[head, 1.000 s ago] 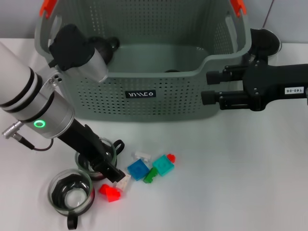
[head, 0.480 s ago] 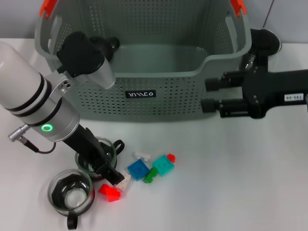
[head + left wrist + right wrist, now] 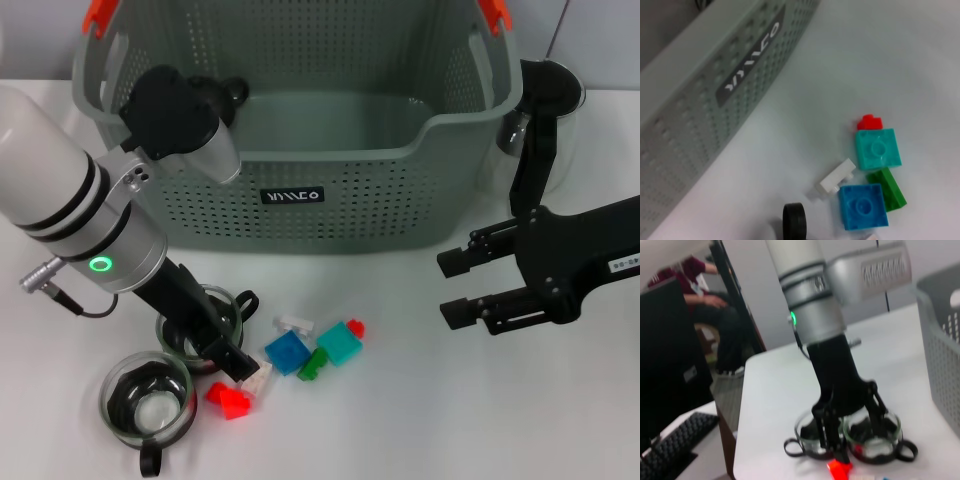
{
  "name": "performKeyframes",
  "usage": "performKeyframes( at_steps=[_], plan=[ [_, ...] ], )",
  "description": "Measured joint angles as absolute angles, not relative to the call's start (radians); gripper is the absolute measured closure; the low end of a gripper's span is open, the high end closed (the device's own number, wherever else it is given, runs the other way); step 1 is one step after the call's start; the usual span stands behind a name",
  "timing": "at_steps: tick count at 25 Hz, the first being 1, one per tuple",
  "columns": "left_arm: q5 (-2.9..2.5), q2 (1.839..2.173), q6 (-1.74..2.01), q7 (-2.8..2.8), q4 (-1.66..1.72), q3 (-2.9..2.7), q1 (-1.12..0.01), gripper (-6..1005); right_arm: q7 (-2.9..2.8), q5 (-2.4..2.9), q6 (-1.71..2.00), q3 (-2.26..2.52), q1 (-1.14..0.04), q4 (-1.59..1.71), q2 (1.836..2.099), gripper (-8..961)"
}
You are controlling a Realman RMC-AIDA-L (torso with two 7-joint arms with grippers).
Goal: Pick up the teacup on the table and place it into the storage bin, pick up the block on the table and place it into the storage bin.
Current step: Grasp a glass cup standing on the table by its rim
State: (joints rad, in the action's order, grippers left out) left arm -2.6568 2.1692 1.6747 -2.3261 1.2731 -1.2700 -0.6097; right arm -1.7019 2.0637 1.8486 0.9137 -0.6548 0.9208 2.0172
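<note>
a: where is the clear glass teacup with the black handle (image 3: pixel 200 325)?

b: on the white table (image 3: pixel 450 420), before the grey-green perforated plastic storage bin (image 3: pixel 330 190), beside a second one (image 3: pixel 148 405). the left gripper (image 3: pixel 222 352) is down at its rim, fingers spread across the wall.

a: how will it handle?

b: probably rigid, slick, breakable; the rim looks best. the small coloured plastic blocks (image 3: pixel 315 347) look light. the right gripper (image 3: pixel 462 290) hovers with jaws apart, empty.

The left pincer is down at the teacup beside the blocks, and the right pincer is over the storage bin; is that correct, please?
Not quite. The right pincer is not over the storage bin; it hangs above the bare table in front of the bin, as the head view shows. The left pincer is down at the teacup beside the blocks.
</note>
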Motion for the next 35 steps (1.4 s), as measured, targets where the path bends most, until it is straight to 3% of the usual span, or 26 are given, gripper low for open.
performKeyframes(
  at_steps=[9,35],
  plan=[
    [-2.657,2.171,1.661,-2.327,1.252,-1.27,-0.614,135,-1.692,2.164,1.794,0.919,-0.724,0.832,2.039,310],
    [-2.658,2.171,1.61,-2.327,1.192,-1.281,-0.617,357,-1.684,2.163,1.771,0.925,-0.723,0.818,2.045,310]
  ],
)
